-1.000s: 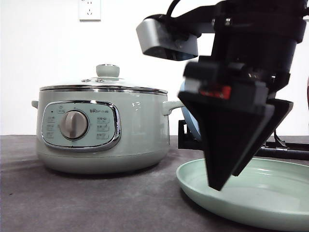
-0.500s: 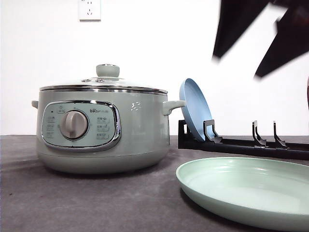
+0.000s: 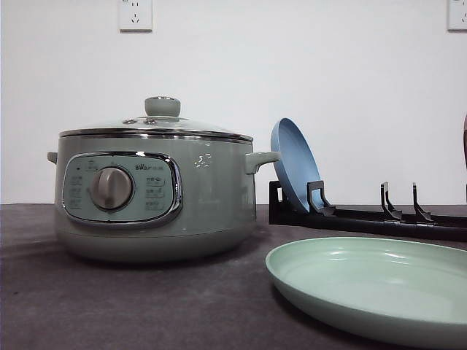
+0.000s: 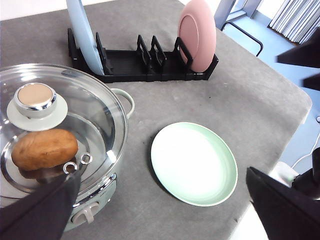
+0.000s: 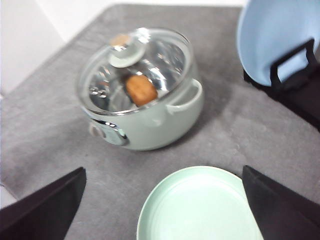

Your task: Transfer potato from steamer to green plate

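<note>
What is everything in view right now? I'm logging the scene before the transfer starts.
steamer: one, sage green, on the grey table, glass lid on
potato: one, orange-brown, inside the steamer under the lid
green plate: one, pale mint, flat on the table beside the steamer, nothing on it
dish rack: one, black, behind the steamer and green plate
blue plate: one, standing on edge in the rack
pink plate: one, standing at the rack's other end
left gripper: black fingers apart, above the table
right gripper: black fingers apart, above the green plate
</note>
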Motion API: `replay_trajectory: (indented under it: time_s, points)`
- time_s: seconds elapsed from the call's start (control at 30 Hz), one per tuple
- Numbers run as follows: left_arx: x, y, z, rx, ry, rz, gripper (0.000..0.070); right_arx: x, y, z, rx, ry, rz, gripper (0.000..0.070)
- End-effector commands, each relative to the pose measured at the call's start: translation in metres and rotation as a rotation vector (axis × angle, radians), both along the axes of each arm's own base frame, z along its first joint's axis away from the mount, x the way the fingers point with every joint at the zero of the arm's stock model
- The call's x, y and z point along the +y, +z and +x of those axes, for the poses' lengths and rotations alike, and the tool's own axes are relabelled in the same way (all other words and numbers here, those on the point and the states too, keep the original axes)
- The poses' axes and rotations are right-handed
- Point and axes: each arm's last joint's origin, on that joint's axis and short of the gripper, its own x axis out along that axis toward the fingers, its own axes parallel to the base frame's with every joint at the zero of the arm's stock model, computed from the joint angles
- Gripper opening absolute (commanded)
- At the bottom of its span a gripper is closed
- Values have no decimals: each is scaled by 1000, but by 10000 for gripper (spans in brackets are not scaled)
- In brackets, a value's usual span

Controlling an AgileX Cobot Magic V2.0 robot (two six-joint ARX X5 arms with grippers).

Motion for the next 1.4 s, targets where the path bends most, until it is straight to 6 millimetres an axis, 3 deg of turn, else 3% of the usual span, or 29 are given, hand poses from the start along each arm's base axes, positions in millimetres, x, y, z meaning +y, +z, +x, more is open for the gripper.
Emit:
replay_trajectory:
  time_s: [0.0,0.23,0.53,0.93,1.17,1.37]
  points:
    - [-2,7,1,-31,-18,-4,676,-2,6,-8,-32,8,17,631]
    - [-4,4,8,-9,2,12,669,-8,12,-27,-113,8,49,631]
    - [-14,4,35,60,94,88,669,-8,12,-28,-87,-3,82,630]
    - [-49,13,120,207,151,224,668,-8,12,-28,-88,-4,80,630]
    - [-68,1,168,186,207,332,664,-8,12,-28,-93,-12,72,630]
    - [-78,-21,194,209,206,401,664,-8,12,-28,-93,-11,72,629]
